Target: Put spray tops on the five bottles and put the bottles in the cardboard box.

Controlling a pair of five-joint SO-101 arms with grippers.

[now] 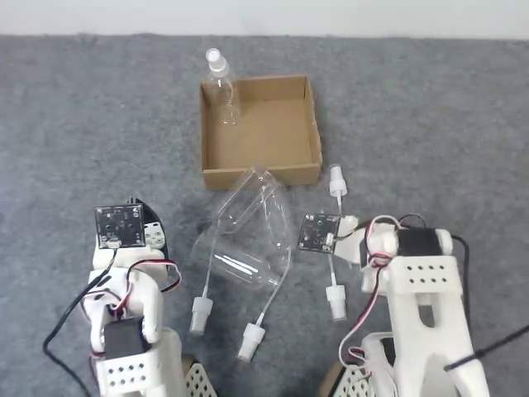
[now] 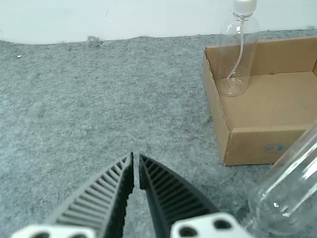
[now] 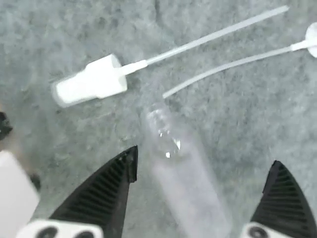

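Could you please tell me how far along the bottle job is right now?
Done: one capped bottle stands in the cardboard box. In hand: the right end effector is open astride an uncapped bottle lying on the felt; the left end effector is shut and empty. Left: the clear bottles lying before the box and four loose spray tops are unassembled.

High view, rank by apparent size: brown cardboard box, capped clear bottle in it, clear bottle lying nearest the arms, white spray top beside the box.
1. Brown cardboard box.
2. Lying clear bottle.
3. Capped clear bottle, since the standing one is foreshortened.
4. White spray top.
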